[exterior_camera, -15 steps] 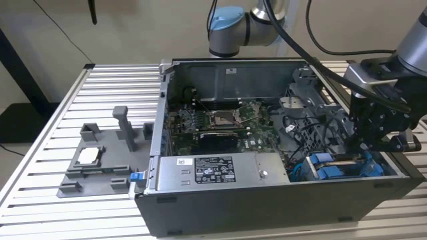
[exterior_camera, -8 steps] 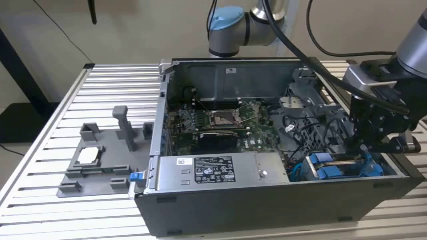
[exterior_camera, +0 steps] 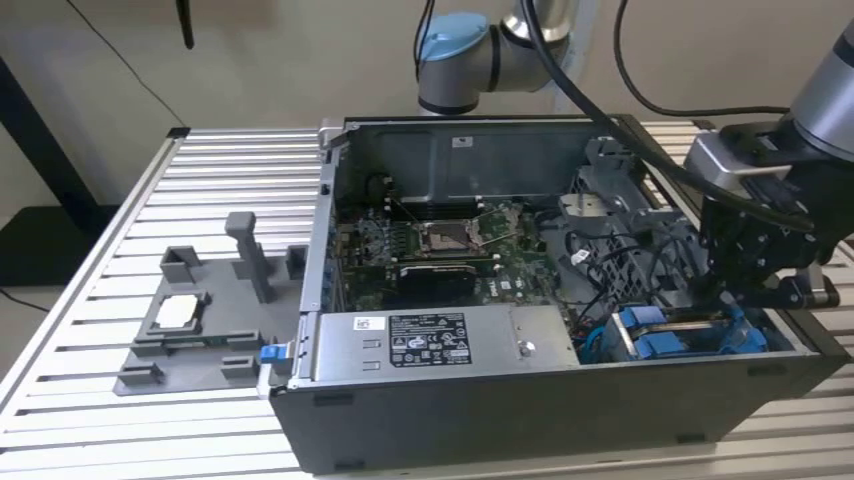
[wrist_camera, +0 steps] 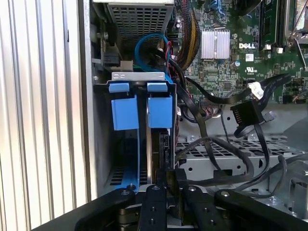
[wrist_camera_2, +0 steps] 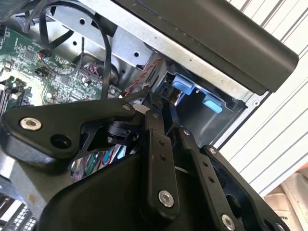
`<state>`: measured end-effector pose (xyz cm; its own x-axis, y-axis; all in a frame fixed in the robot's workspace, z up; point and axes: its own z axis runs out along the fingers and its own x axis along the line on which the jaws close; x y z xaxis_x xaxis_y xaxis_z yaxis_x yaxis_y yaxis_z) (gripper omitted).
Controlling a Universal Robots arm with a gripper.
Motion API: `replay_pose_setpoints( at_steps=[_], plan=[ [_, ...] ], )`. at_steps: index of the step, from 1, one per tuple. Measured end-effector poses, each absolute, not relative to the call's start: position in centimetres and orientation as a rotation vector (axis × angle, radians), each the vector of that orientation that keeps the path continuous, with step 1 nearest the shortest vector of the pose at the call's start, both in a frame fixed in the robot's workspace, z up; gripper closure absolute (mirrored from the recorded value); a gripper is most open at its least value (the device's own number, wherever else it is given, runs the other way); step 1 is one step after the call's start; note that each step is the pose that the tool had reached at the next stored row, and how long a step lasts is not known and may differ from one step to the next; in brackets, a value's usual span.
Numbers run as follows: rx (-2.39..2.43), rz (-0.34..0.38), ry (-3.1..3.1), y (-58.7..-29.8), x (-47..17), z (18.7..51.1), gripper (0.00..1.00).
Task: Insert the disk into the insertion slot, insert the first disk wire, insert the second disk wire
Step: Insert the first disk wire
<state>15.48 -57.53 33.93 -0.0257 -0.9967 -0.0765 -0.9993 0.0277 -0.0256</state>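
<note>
Disk (wrist_camera: 161, 148) stands on edge inside the insertion slot (wrist_camera: 102, 144), in line with one of the blue tabs (wrist_camera: 160, 109). Gripper (wrist_camera: 169, 178): jaws narrow, pinched on the disk's edge. The slot sits in the near corner of the computer case (exterior_camera: 534, 420), at the exterior view's right. A loose black connector (wrist_camera: 245, 115) hangs free near the slot.

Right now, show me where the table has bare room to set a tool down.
Bare table slats lie on the exterior view's left of the computer case, beyond the grey fixture tray and again on its near side. Inside the case, cables crowd the insertion slot.
</note>
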Motion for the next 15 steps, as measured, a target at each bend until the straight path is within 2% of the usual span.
replay_pose_setpoints(
  at_steps=[11,13,15],
  plan=[
    [-2.124,0.049,2.218,-57.54,15.47,33.23,0.80],
    [-2.124,0.049,2.218,-57.54,15.47,33.30,0.67],
    [-2.125,0.050,2.218,-57.54,15.48,33.60,0.67]
  ],
)
